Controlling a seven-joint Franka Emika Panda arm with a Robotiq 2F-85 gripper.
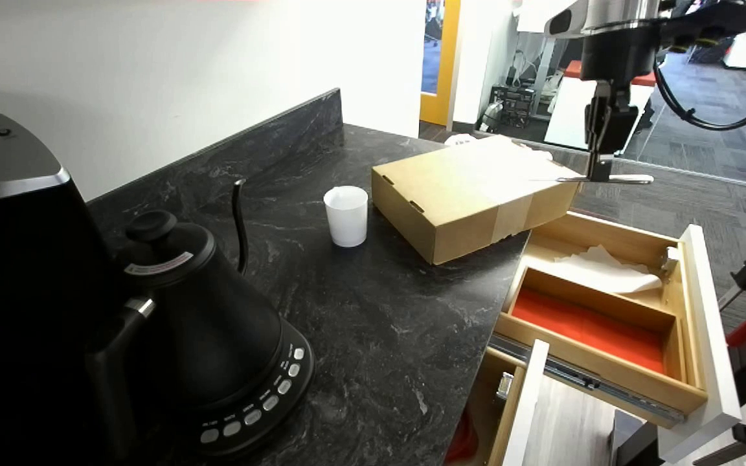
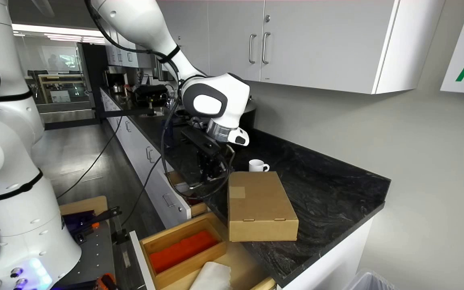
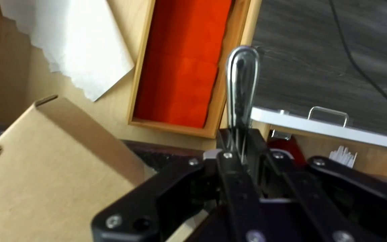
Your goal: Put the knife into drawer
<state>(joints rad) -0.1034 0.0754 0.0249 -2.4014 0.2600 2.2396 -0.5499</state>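
Gripping the slim silver metal knife (image 3: 243, 87), my fingers (image 1: 599, 168) hold it about level, higher than the light wooden drawer (image 3: 118, 116); the knife's handle points toward the drawer's front, its long axis roughly matching the drawer's red-orange-lined compartment (image 3: 183, 64); I judge a sideways shift should come first, then lowering.

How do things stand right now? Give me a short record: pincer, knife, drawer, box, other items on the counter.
Pincer: shut on the knife
Knife position: in the air, not yet in the drawer
Drawer state: pulled open
Drawer contents: red-orange-lined compartment, white paper beside it
Cardboard box: on the black countertop, by its edge
Also on counter: white mug, black kettle
Neighbouring drawer: also open
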